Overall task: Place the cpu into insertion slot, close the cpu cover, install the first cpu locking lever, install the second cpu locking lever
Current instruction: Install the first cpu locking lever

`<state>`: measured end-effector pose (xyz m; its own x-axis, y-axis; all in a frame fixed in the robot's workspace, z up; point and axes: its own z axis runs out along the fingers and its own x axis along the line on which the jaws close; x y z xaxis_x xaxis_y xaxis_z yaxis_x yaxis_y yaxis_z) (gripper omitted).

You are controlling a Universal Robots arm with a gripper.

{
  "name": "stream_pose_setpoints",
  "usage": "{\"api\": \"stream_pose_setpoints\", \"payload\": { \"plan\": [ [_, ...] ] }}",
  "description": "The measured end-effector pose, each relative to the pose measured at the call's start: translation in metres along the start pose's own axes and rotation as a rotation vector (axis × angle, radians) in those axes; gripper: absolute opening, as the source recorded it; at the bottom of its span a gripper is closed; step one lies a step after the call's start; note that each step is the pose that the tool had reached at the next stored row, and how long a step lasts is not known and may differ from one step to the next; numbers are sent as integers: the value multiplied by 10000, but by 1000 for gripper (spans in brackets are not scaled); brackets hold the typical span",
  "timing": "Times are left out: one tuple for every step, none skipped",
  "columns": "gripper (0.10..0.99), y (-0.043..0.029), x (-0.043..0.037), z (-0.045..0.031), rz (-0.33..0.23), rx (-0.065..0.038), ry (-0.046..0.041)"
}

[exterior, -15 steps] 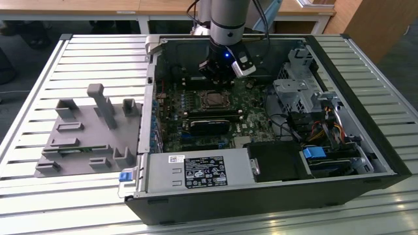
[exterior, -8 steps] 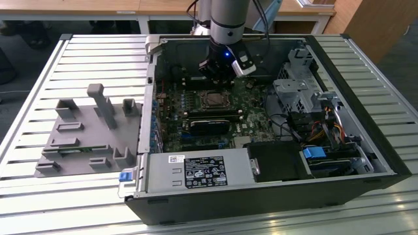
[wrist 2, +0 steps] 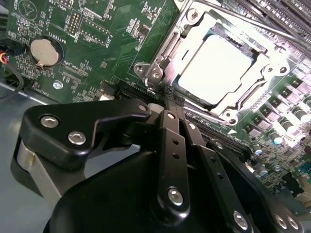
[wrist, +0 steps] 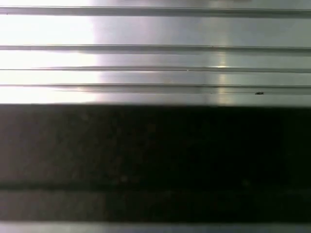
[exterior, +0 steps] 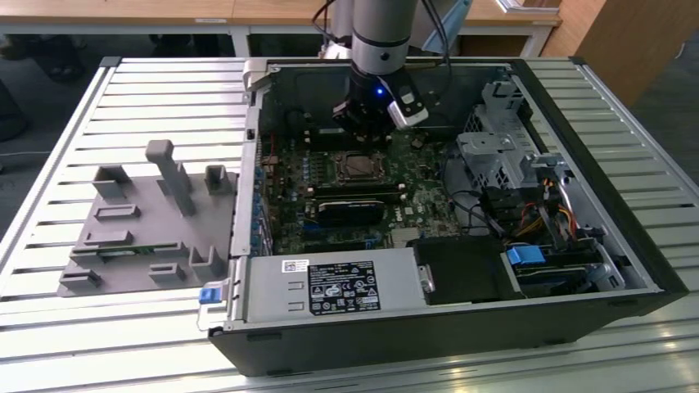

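An open black metal computer case (exterior: 611,303) lies on a slatted silver metal table (exterior: 65,344). Inside, at the near edge, sits a grey box-shaped power supply w/ white label (exterior: 327,288). At the exterior view's right is a bundle of orange, yellow & black cables (exterior: 546,219), w/ a blue plastic clip (exterior: 526,255) near it. On the table, at the exterior view's left of the case, rests a grey plastic fixture tray w/ upright posts (exterior: 142,221). The second wrist view shows a round silver coin-cell battery (wrist 2: 44,51) on green circuit board.

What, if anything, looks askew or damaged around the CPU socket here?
Nothing stands out. The square silver-faced cpu sits flat under the silver metal frame cover, which lies level on the green motherboard. The black end effector is at the socket's corner.
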<state>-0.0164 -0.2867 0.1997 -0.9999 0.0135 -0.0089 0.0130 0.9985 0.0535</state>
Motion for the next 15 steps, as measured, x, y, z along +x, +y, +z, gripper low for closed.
{"api": "stream_pose_setpoints", "payload": {
  "plan": [
    [110,0,0,3,0,38,0],
    [110,0,0,6,0,75,-1],
    [110,0,0,9,-1,109,-2],
    [110,0,0,13,-2,138,-2],
    [110,0,0,16,-2,163,-2],
    [110,1,0,20,-2,182,-1],
    [110,2,-1,24,-2,195,0],
    [110,3,-1,29,-3,201,1],
    [110,5,-1,34,-2,205,1],
    [110,7,-2,38,-2,206,1],
    [110,9,-3,42,-2,204,-1],
    [110,11,-4,46,-2,202,-2],
    [110,14,-6,50,-2,200,-2],
    [110,16,-7,52,-2,201,-3],
    [110,18,-7,51,-2,203,-1]
  ]
}}
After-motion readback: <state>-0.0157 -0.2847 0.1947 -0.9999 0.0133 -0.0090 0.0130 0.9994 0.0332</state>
